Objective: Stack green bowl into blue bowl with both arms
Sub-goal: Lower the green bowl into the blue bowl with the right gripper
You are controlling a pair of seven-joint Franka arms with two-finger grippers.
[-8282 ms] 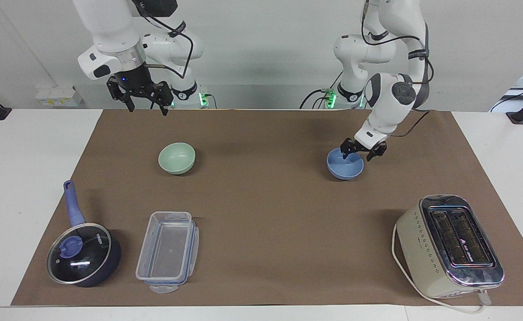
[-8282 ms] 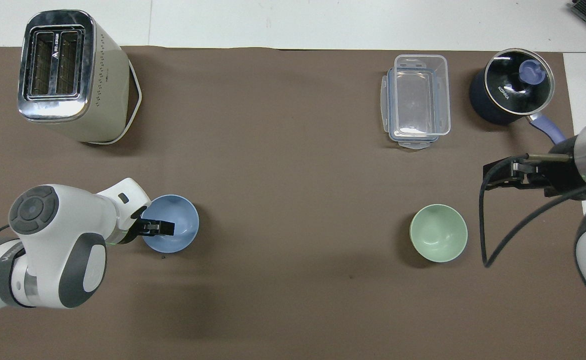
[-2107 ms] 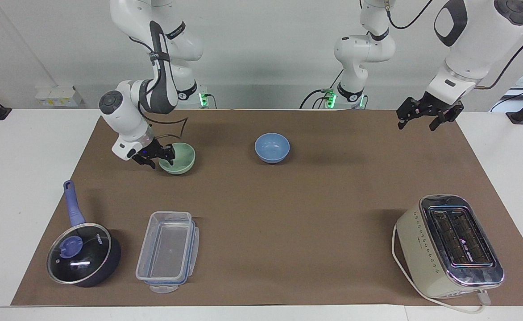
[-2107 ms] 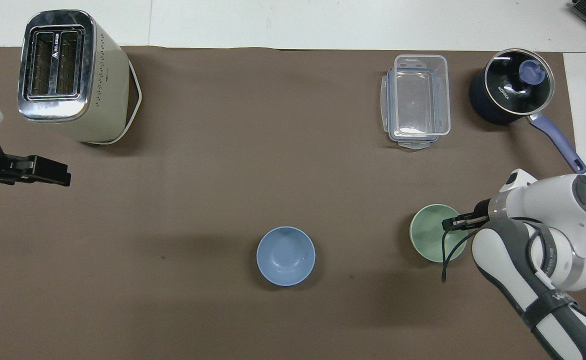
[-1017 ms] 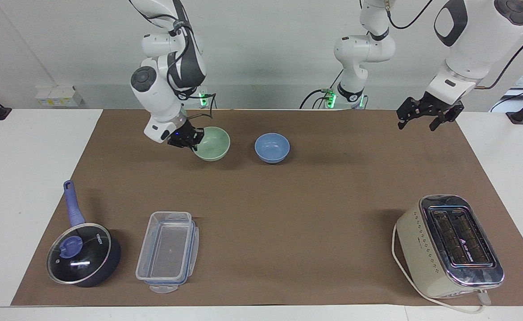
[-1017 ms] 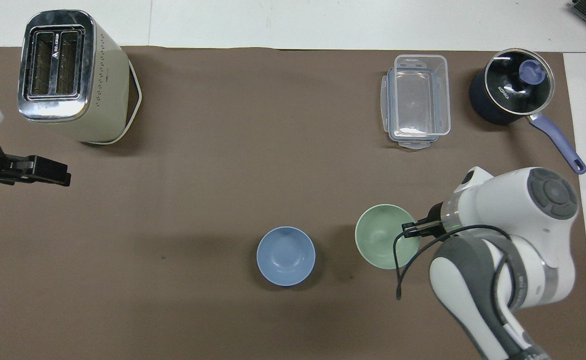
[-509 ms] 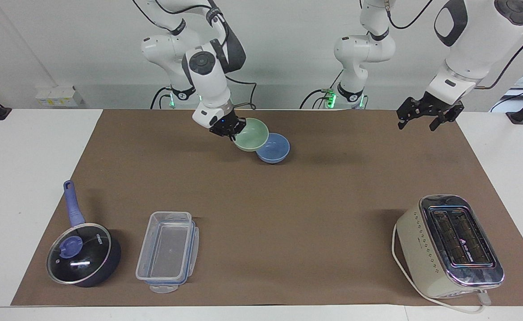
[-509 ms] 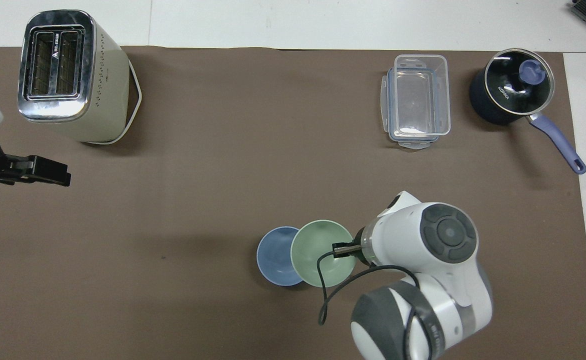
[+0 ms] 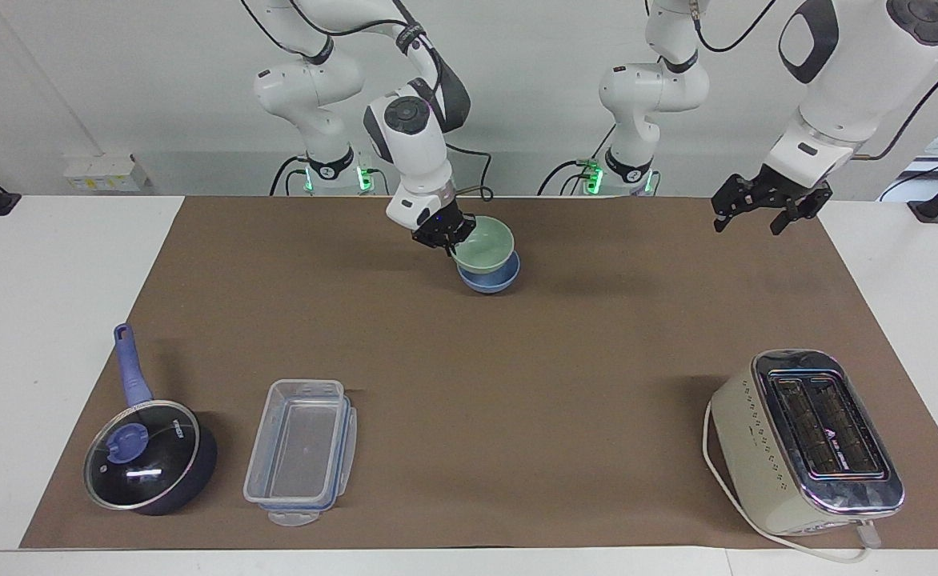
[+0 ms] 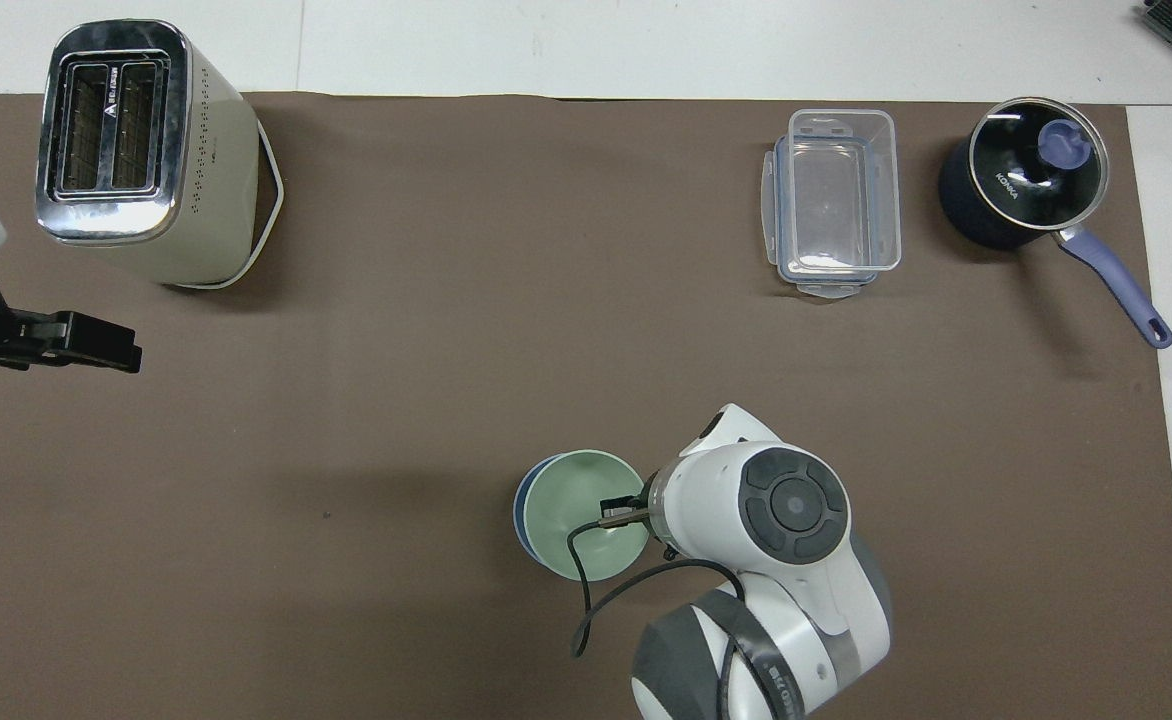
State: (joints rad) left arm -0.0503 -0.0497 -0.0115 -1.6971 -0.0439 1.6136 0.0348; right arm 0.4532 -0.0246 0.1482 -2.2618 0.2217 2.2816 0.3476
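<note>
Carried across since earlier, the green bowl (image 9: 485, 242), rim pinched in the closed right end effector (image 9: 442, 238), hangs over the blue bowl (image 9: 491, 279), unreleased; the left end effector (image 9: 763, 210) waits open.

the pale mint-green bowl (image 9: 483, 242) is held upright by its rim, just over the light periwinkle-blue bowl (image 9: 491, 280), which is largely covered by it. the blue bowl is set upright on the brown mat, beneath the right arm's end, near the robots.
</note>
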